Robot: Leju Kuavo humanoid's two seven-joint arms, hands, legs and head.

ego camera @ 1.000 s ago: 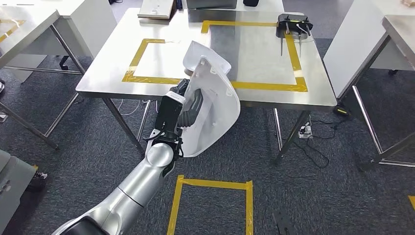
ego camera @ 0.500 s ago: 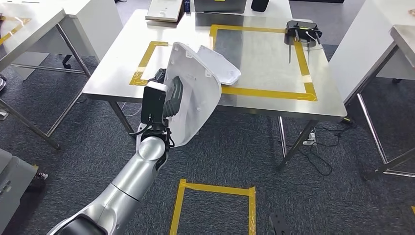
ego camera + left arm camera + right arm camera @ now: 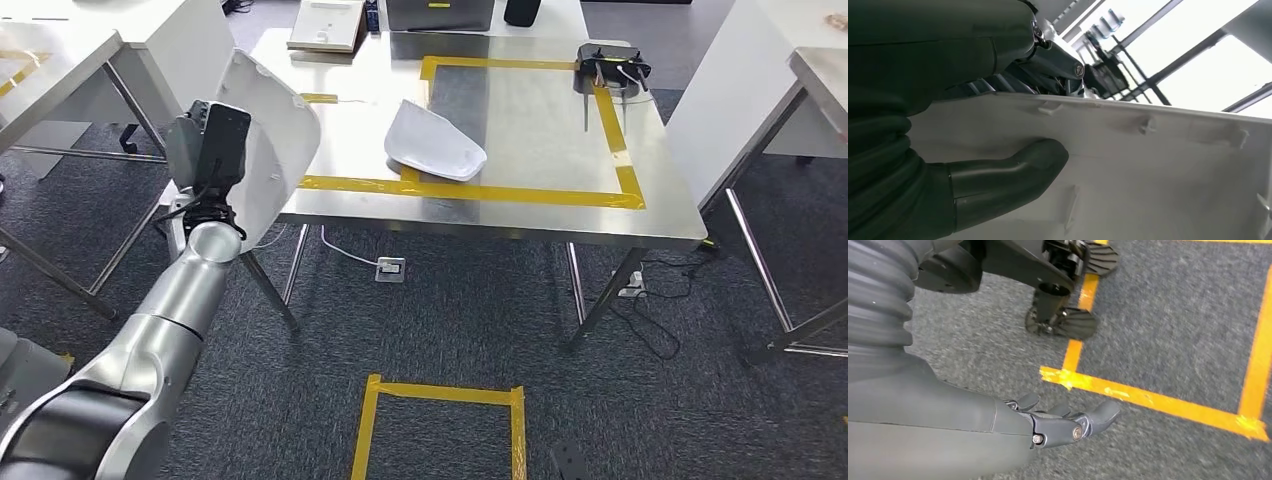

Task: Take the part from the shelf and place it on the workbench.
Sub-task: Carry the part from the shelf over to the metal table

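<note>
My left hand (image 3: 998,175) grips a large white curved panel part (image 3: 268,140), its thumb pressed on the ribbed inner face (image 3: 1158,170). I hold the part upright off the left end of the steel workbench (image 3: 520,215), level with its top. A second white part (image 3: 435,145) lies on the bench, on the near left side of the yellow tape square (image 3: 500,190). My right hand (image 3: 1058,425) hangs over the carpet, fingers apart and holding nothing.
A black device (image 3: 608,68) sits at the bench's far right corner and a flat box (image 3: 325,25) at its far left. Other steel tables stand to the left (image 3: 60,50) and right (image 3: 820,70). A yellow tape square (image 3: 440,395) marks the carpet and a power strip (image 3: 390,268) lies under the bench.
My left arm has swung left and up with the white part, from in front of the bench to beside its left end. The view has shifted a little too.
</note>
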